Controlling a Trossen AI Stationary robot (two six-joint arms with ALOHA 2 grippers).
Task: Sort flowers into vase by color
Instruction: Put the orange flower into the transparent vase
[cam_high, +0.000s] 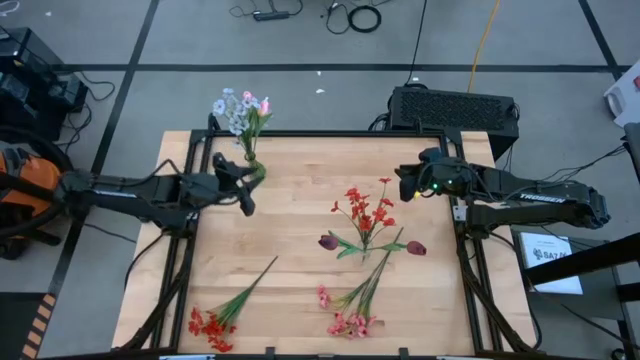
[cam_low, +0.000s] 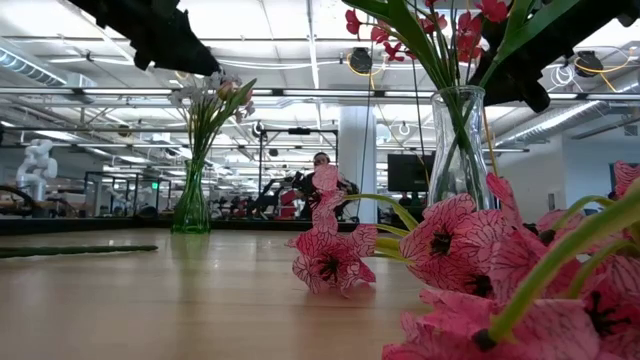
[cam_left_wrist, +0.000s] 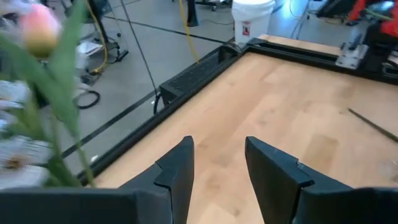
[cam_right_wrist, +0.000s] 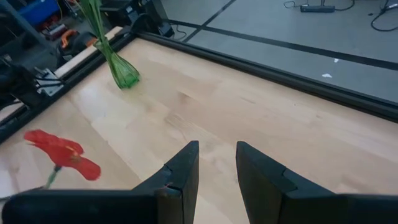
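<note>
A green vase (cam_high: 253, 166) stands at the table's far left and holds pale blue-white and pink blooms (cam_high: 240, 108); it also shows in the low view (cam_low: 192, 205) and the right wrist view (cam_right_wrist: 121, 70). A clear vase (cam_low: 460, 150) at mid-table holds red flowers (cam_high: 362, 212). Two dark maroon tulips (cam_high: 328, 241) show beside it; whether they stand in the vase, I cannot tell. Pink stems (cam_high: 347, 318) and a red spray (cam_high: 210, 324) lie flat near the front edge. My left gripper (cam_left_wrist: 217, 167) is open and empty beside the green vase. My right gripper (cam_right_wrist: 216, 163) is open and empty at the far right.
A black frame rail (cam_high: 330, 132) runs along the table's far edge and sides. A black box (cam_high: 455, 108) sits behind the far right corner. Bare wood (cam_high: 290, 215) lies between the two vases.
</note>
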